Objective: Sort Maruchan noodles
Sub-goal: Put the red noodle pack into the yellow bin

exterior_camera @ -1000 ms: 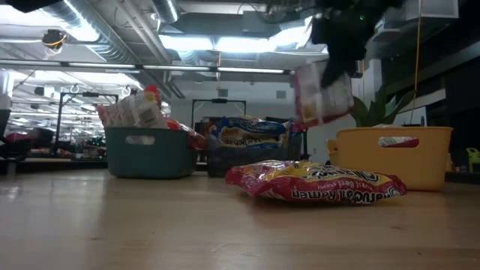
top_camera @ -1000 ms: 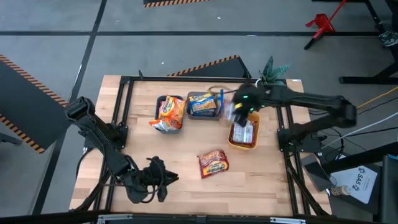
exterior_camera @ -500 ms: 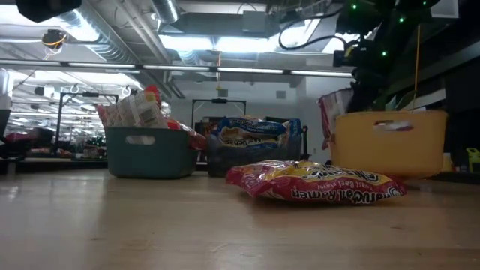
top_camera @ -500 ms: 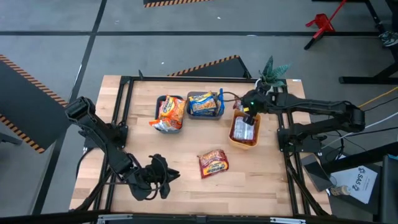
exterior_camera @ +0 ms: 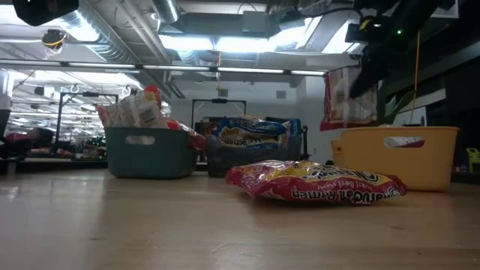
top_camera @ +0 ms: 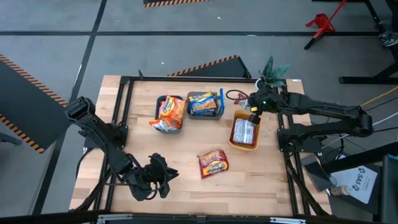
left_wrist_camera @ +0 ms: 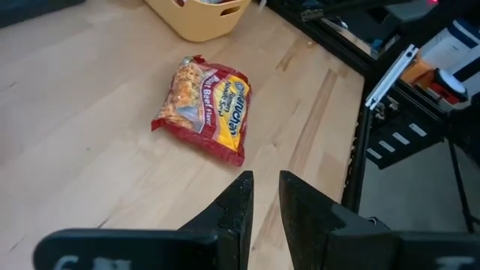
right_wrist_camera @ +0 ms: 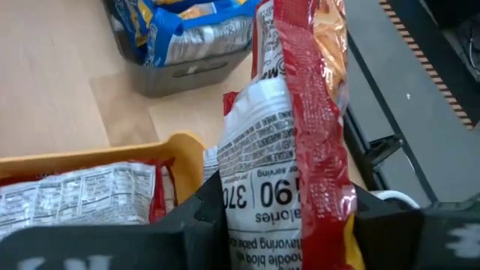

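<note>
- Right end effector (right_wrist_camera: 289,217) is clamped on a silvery-white ramen packet (right_wrist_camera: 289,142), above the orange tray's (top_camera: 235,142) far edge.
- Left end effector (left_wrist_camera: 262,195): fingers nearly together, empty, near-left of counter (top_camera: 180,155).
- Packet appears light, crinkly and slippery; grip the sealed edge.

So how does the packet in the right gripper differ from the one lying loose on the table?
The held packet hangs upright in the right gripper, above the orange tray; the loose packet lies flat on the bare table, touched by nothing. The held one shows its white printed back in the right wrist view; the loose one shows a red and yellow front. Both are red-edged Maruchan ramen packets.
</note>
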Robot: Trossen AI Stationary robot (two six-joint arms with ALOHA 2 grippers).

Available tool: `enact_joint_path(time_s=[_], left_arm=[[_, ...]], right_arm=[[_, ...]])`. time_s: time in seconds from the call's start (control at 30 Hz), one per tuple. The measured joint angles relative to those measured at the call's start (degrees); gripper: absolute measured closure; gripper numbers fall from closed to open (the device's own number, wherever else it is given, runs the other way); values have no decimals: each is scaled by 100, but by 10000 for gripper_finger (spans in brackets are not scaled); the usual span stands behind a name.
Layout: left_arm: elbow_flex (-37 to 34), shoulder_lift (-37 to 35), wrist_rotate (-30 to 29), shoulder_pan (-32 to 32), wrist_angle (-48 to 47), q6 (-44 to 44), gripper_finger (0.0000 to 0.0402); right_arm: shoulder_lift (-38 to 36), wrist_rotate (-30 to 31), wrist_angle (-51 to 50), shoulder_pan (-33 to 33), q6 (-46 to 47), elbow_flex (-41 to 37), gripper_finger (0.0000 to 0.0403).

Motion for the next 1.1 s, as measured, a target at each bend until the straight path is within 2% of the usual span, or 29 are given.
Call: enact_joint_path(time_s=[0.13,0.5,0.73,0.9,1.1], left_arm=[[0,0,3,87,-79,-248,341],[0,-2,493,598,-74,74,341],[0,-2,538,713,-71,169,341],[0,-2,525,713,-70,193,341],[0,-2,518,713,-62,193,341]], right_arm=[[25,-351,-49,4,-48,-169,291],[-174,-489,-667,4,-115,-441,291],[-212,-561,-635,4,-441,-450,291],[-211,-788,-248,4,-423,-807,291],[-157,-681,25,0,-444,-784,291]])
